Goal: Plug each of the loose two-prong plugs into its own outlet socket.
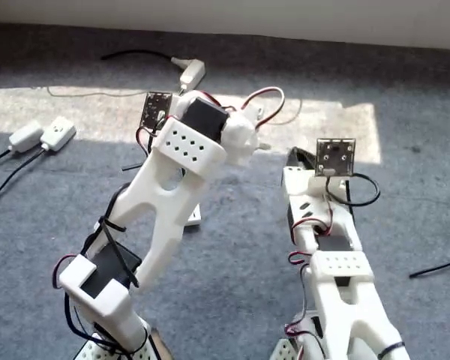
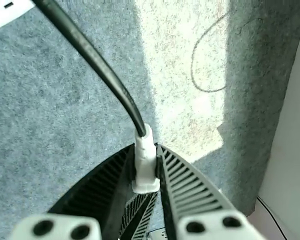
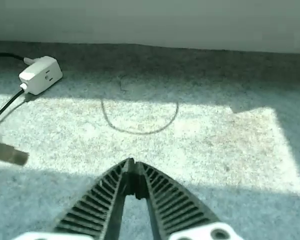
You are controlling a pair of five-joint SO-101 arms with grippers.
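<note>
Both jaw pairs together: left gripper [image 2: 146, 150] clamped on white two-prong plug [image 2: 145, 172], long axis along fingers [image 2: 190, 185], cable [image 2: 90, 55] out past tips; right gripper [image 3: 134, 167] empty; outlet socket [image 1: 189, 73] on carpet, nearer left gripper.

Sunlit room: grey carpet [image 1: 240, 255], pale wall [image 3: 190, 20]

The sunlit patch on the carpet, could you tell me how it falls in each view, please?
High view: a bright band crosses the carpet behind the arms, the near carpet in shade. Left wrist view: the sun strip lies beyond the plug clamped in the jaws, shadow either side. Right wrist view: the patch lies ahead, the outlet socket near its far edge.
</note>
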